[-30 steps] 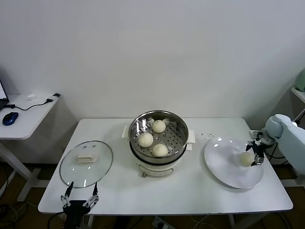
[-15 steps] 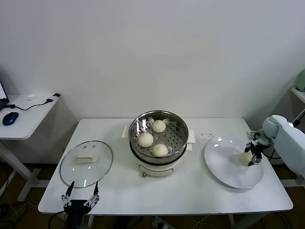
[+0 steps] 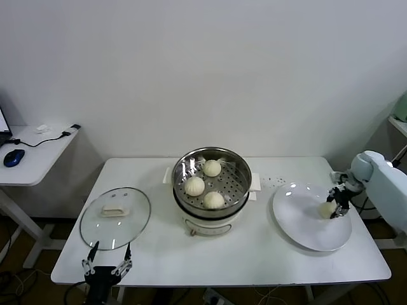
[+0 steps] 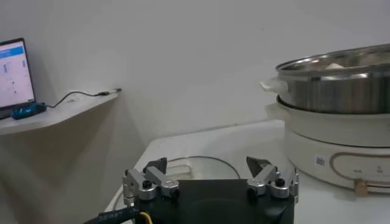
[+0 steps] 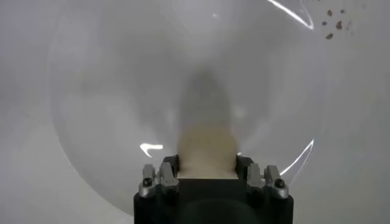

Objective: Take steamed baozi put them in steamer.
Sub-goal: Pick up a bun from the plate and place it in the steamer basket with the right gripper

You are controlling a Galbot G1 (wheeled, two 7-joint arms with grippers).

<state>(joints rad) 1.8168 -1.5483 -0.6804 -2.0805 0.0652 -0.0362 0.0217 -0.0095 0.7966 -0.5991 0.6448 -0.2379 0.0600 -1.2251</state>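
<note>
Four buns total: three sit in the steamer, one lies on the plate at the right end of the tabletop.
Left claw [image 3: 106,264]: parked above the tabletop's near edge, toward the left, fingers spread wide, holding nothing; no change over the last second.
Glass lid [image 3: 115,216]: lies flat near the tabletop's near-left corner, just beyond the left claw, well apart from the steamer.
Plate [image 3: 299,222]: white, at the tabletop's right end, toward the right edge.
Fourth baozi [image 3: 327,209]: on the far-right part of the plate, between the right claw's fingers.
Right claw [image 3: 338,204]: down on the plate. A second ago its fingers stood wide around the bun; they have since drawn in against its sides. In the right wrist view the bun [image 5: 206,150] fills the gap between the fingers.
Grip status: judged as just made; the bun is not yet lifted off the plate.
Steamer [image 3: 184,166]: centre of the tabletop, lid off, tray exposed.
Baozi in steamer [image 3: 194,185]: three on the perforated tray, unmoved; open tray space remains at the right side.
Task meaning: last bun of four is now in hand; lift and carry leftward to the steamer would complete the loading.
Caution: soft dough, a tight squeeze may dent it.
</note>
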